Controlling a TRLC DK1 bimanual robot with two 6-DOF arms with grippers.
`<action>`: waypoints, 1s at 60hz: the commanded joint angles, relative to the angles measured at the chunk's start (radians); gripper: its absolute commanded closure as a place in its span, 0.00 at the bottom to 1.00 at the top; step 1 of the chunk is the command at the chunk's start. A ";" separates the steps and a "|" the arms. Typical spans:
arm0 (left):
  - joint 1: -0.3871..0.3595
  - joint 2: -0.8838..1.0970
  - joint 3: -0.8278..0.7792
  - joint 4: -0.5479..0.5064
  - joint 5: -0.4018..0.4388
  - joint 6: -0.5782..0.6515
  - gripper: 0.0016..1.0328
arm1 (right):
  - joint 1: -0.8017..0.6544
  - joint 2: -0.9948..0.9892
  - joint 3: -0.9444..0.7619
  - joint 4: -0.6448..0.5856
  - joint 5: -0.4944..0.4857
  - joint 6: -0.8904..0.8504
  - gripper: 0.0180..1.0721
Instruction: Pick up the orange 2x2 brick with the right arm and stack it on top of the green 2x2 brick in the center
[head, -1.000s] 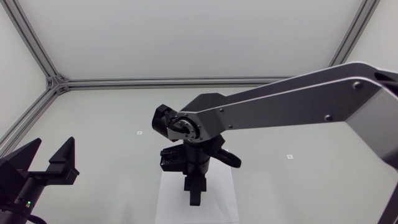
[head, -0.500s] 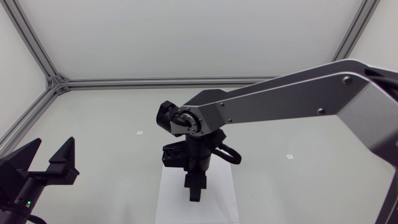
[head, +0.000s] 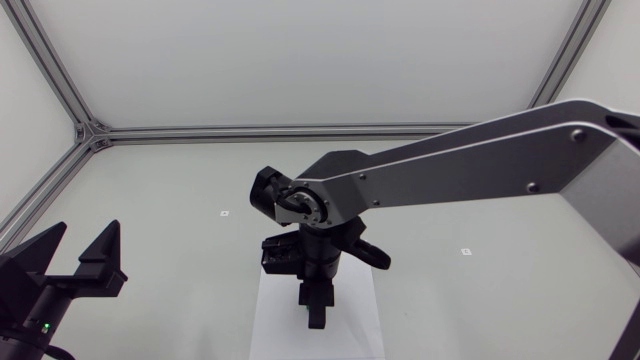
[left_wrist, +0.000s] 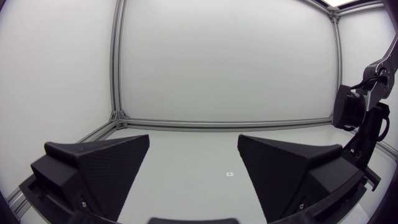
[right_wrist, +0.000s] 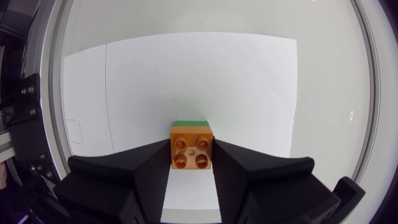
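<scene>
CENTRE OF THE TABLE (head: 480, 290): My right gripper (right_wrist: 191, 149) grips the orange 2x2 brick (right_wrist: 191, 152) from both sides, fingers pressed to its flanks, over the white sheet (right_wrist: 249, 81). A sliver of the green 2x2 brick (right_wrist: 189, 122) shows just past the orange one's far edge. My left gripper (head: 82, 240) sits at the near left, fingers spread wide

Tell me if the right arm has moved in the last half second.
Yes, slightly: the right arm has shifted toward the near edge of the white sheet.
</scene>
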 joint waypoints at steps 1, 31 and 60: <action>0.001 -0.008 -0.041 -0.015 0.004 0.013 0.04 | 0.000 0.112 -0.087 0.001 0.032 -0.032 0.71; 0.001 -0.008 -0.041 -0.015 0.004 0.013 0.04 | 0.004 0.127 -0.053 0.003 -0.005 -0.010 0.71; 0.001 -0.008 -0.041 -0.015 0.004 0.013 0.04 | 0.029 0.075 -0.089 0.014 0.007 0.039 0.71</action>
